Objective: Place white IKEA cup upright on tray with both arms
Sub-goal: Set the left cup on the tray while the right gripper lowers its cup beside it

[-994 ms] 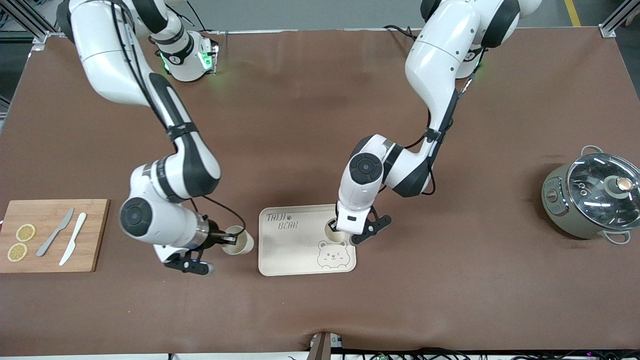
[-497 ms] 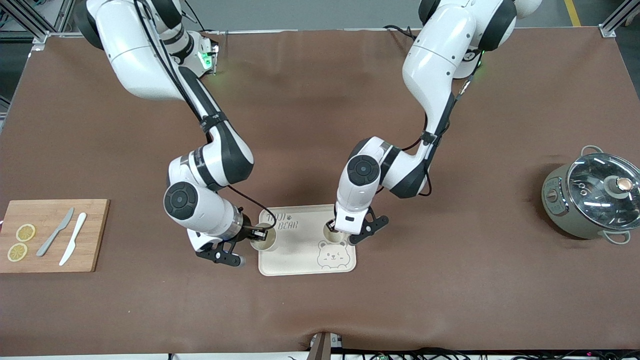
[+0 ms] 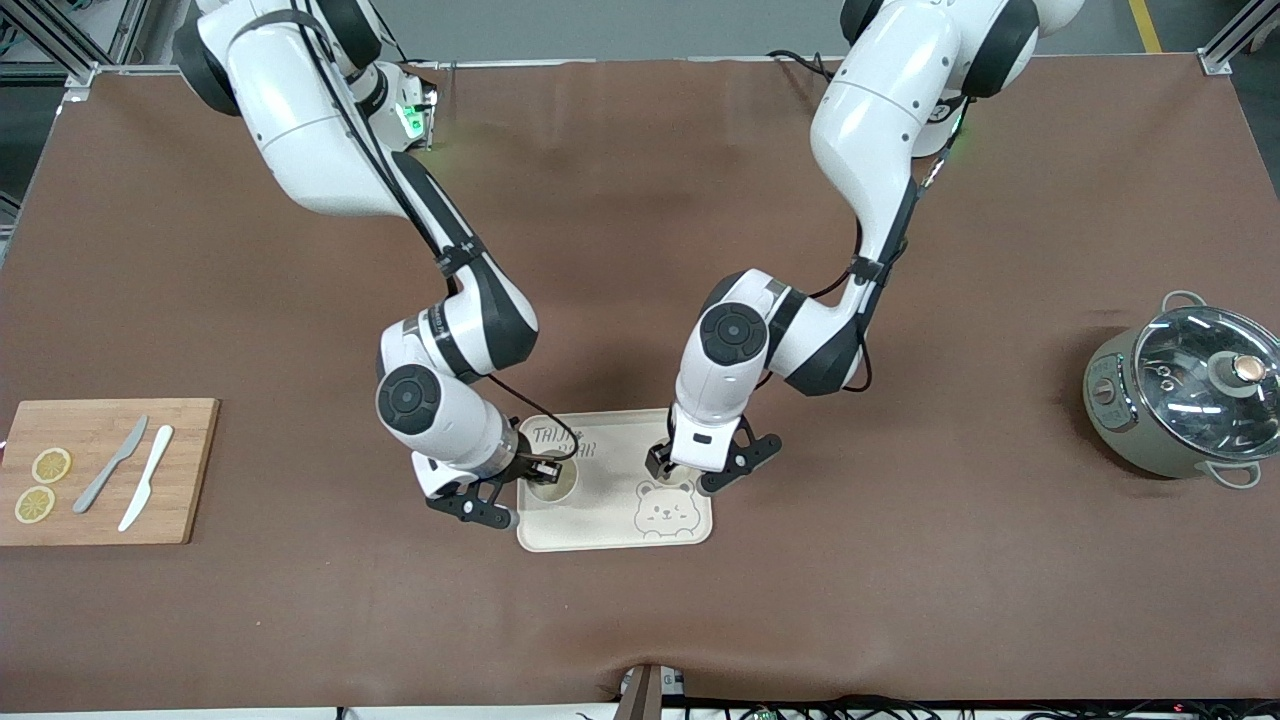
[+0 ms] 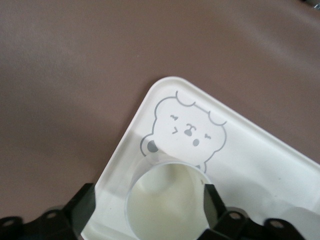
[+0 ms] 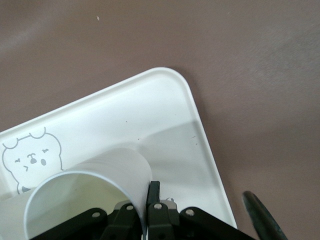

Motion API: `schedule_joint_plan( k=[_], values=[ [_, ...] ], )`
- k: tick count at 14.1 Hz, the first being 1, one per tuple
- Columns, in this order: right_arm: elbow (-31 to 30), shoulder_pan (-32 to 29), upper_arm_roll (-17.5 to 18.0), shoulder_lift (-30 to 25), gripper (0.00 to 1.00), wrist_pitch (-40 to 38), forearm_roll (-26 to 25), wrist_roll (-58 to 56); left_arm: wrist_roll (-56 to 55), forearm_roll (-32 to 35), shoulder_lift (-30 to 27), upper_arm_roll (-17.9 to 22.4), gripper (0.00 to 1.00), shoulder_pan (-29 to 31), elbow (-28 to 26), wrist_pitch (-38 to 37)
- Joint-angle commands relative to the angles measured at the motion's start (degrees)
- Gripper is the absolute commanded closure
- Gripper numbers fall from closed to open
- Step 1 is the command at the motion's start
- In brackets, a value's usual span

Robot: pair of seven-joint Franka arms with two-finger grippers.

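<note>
On the tray (image 3: 600,520), two upright cups: right gripper (image 3: 540,470) pinches one cup's (image 3: 553,486) rim; left gripper (image 3: 664,462) straddles another (image 4: 165,202), fingers spread.

I count two white cups (image 3: 556,485) (image 4: 167,205), one tray (image 3: 600,535), one cutting board (image 3: 190,470), two knives (image 3: 110,465) (image 3: 147,477), what look like two lemon slices (image 3: 51,465) (image 3: 34,504), and one lidded pot (image 3: 1180,395).
</note>
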Motion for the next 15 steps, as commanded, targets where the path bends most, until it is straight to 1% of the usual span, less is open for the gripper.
schedule_joint_plan(
  k=[1,3,7,8,9,10,11,12,13,14,15],
  values=[
    [0.2,0.6,-0.4,0.9,1.0,1.2,-1.6,1.8,2.1,-0.3,-4.1,0.5,0.0,1.4,-1.4,-1.4],
    [0.2,0.9,-0.4,1.7,1.0,2.3,-1.6,1.8,5.6,-0.3,-6.9,0.4,0.0,2.9,-1.9,-5.8],
    [0.1,1.4,-0.4,2.4,1.0,3.2,-1.6,2.1,10.6,-0.3,-11.6,0.4,0.0,5.7,-2.3,-12.2],
    [0.0,1.3,-0.4,2.4,0.93,3.2,-1.6,2.1,12.8,-0.3,-12.8,0.4,0.0,6.5,-2.5,-14.5],
    [-0.1,1.3,-0.4,2.4,0.88,3.2,-1.6,2.1,15.0,-0.3,-14.3,0.4,0.0,7.2,-2.9,-16.8],
    [-0.2,1.3,-0.4,2.4,0.8,3.2,-1.6,2.1,17.1,-0.3,-15.7,0.4,0.0,8.1,-3.6,-18.8],
    [-0.2,1.2,-0.4,2.4,0.67,3.2,-1.6,2.1,19.1,-0.3,-17.3,0.4,0.0,9.1,-4.4,-20.1],
    [-0.2,1.1,-0.4,2.4,0.37,3.2,-1.6,2.1,21.1,-0.3,-18.8,0.4,0.0,10.1,-5.3,-21.5],
    [-0.3,1.1,-0.4,2.4,0.11,3.3,-1.6,2.1,22.3,-0.1,-20.0,0.6,0.0,10.4,-6.3,-22.3],
    [-0.3,1.2,-0.4,2.4,0.0,3.3,-1.6,2.1,22.6,1.5,-21.2,0.6,0.0,10.6,-7.0,-23.3],
    [-0.2,1.1,-0.4,2.3,0.0,3.3,-1.6,2.1,23.2,3.7,-22.3,0.5,0.0,11.3,-7.4,-24.8]
  ],
)
